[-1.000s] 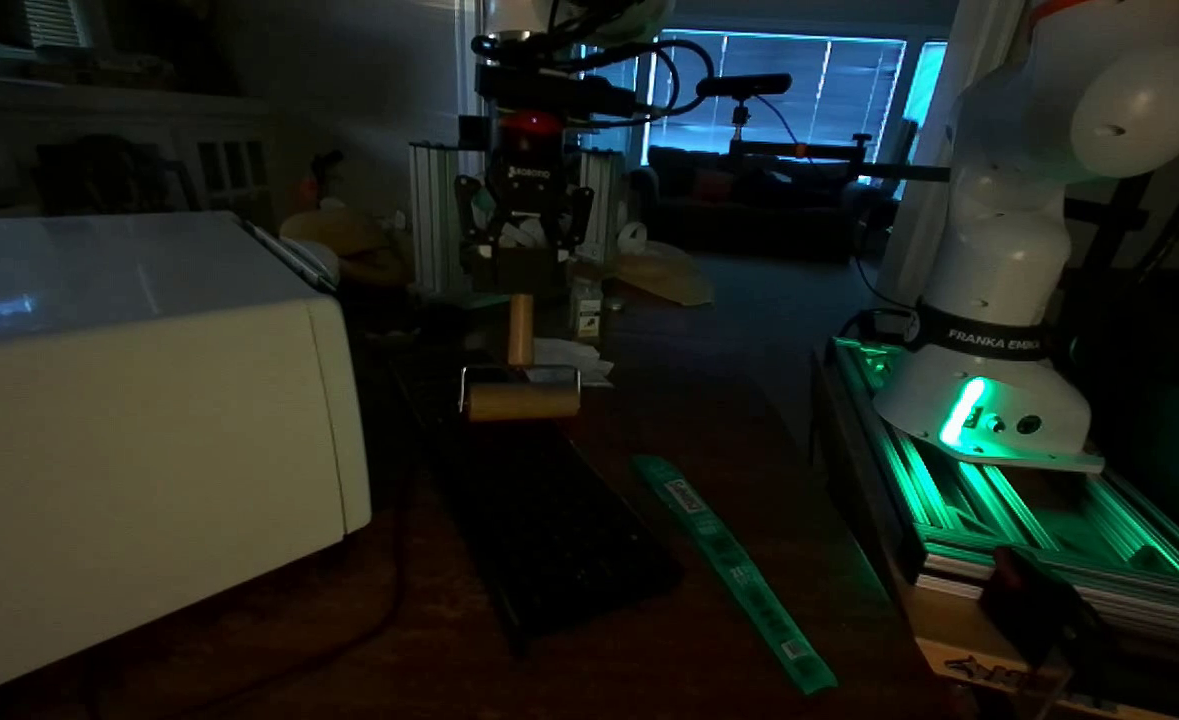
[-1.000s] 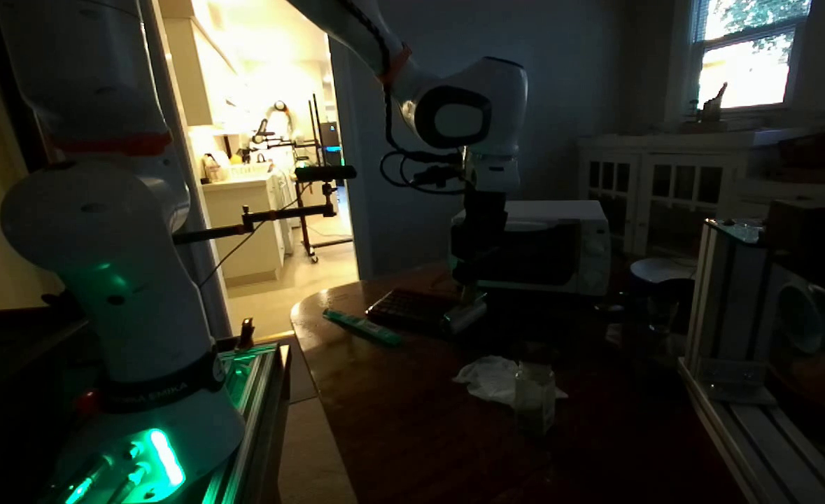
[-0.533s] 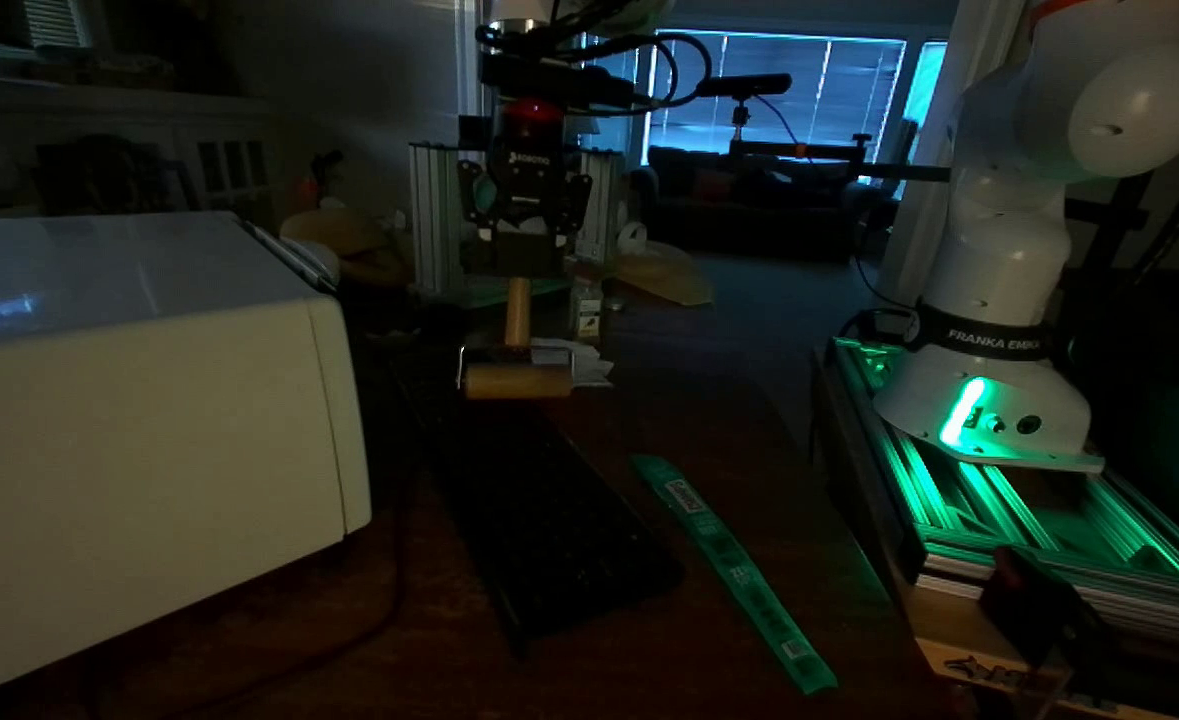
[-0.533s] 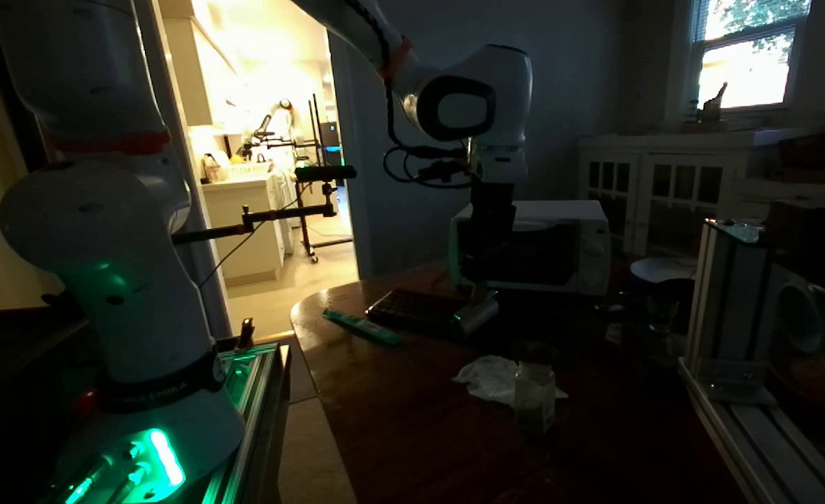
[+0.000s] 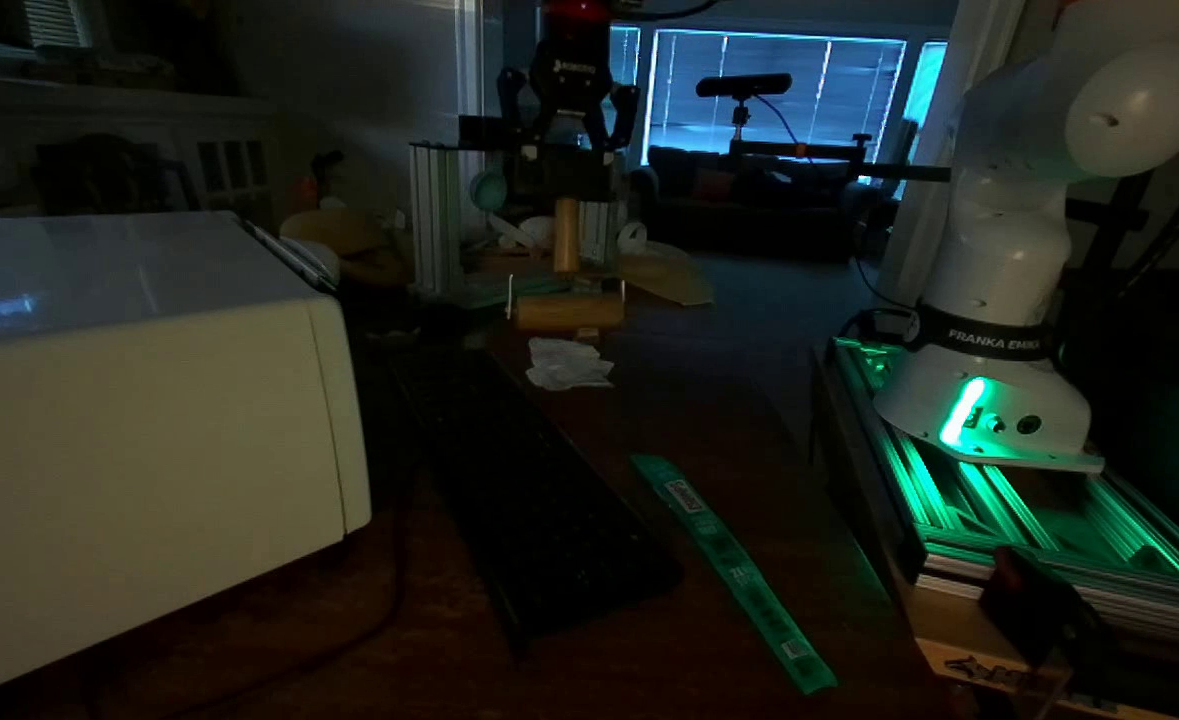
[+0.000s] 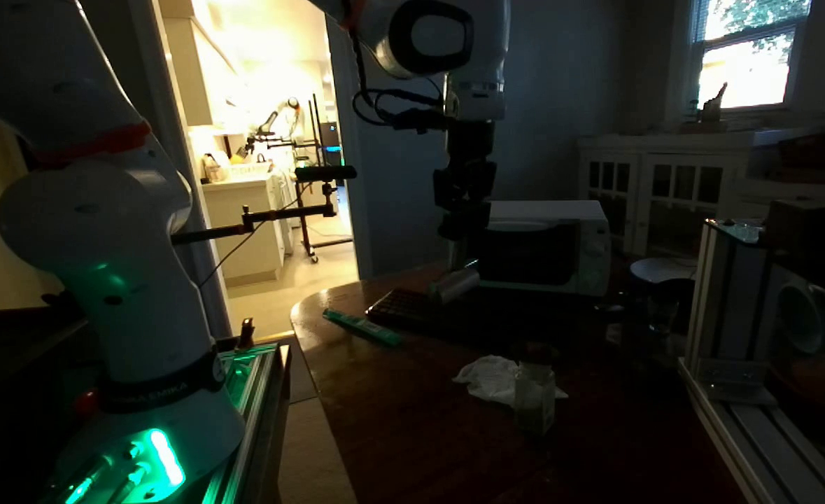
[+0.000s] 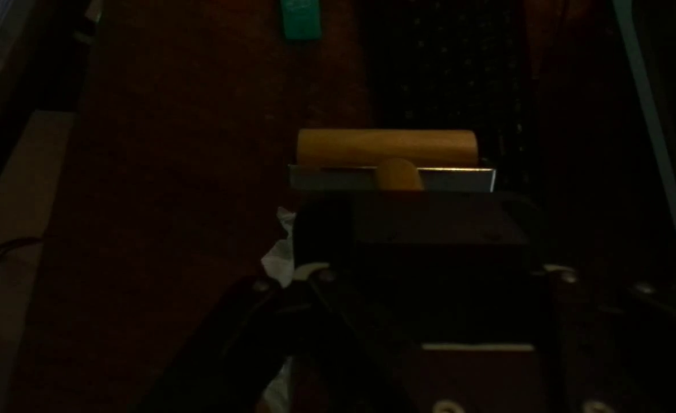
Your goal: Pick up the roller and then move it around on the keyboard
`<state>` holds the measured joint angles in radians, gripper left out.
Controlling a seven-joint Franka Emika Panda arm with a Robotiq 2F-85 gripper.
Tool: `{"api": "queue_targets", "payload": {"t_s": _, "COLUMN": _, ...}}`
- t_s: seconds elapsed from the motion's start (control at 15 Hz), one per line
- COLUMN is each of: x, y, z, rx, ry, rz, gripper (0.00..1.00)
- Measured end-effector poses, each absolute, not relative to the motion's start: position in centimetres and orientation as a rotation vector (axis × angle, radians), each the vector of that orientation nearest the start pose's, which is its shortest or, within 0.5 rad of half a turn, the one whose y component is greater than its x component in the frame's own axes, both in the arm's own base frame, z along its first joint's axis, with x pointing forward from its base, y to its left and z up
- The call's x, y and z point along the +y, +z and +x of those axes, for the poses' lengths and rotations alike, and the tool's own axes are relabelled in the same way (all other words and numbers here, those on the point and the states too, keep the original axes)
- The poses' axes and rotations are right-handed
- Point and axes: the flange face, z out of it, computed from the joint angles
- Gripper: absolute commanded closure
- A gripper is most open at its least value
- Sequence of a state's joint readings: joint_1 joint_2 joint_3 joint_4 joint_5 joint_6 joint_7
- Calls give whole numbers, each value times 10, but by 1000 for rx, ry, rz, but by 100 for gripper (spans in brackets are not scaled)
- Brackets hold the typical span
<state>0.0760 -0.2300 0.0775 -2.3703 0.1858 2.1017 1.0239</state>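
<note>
1 gripper (image 5: 564,188) clasped the roller (image 5: 569,313) by its handle (image 5: 566,237), aloft near the keyboard (image 5: 539,485) — whether squarely over it, I couldn't tell. Lowered off-line, the roller might have snagged an edge; pressed hard, the handle might have twisted in that grip.

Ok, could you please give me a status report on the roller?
Gripper holding roller by handle. Roller airborne, off keyboard. Strip beside keyboard, seemingly not in the way.
</note>
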Motion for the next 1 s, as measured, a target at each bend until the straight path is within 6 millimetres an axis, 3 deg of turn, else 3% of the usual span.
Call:
{"api": "queue_targets", "payload": {"t_s": 0.53, "x": 17, "y": 465, "z": 415, "rx": 1190, "ry": -116, "rz": -3050, "gripper": 67}}
{"api": "queue_targets", "payload": {"t_s": 0.73, "x": -26, "y": 476, "z": 405, "rx": 1142, "ry": -167, "rz": -3097, "gripper": 67}}
{"api": "queue_targets", "payload": {"t_s": 1.0, "x": -100, "y": 479, "z": 397, "rx": 1086, "ry": -212, "rz": -3061, "gripper": 67}}
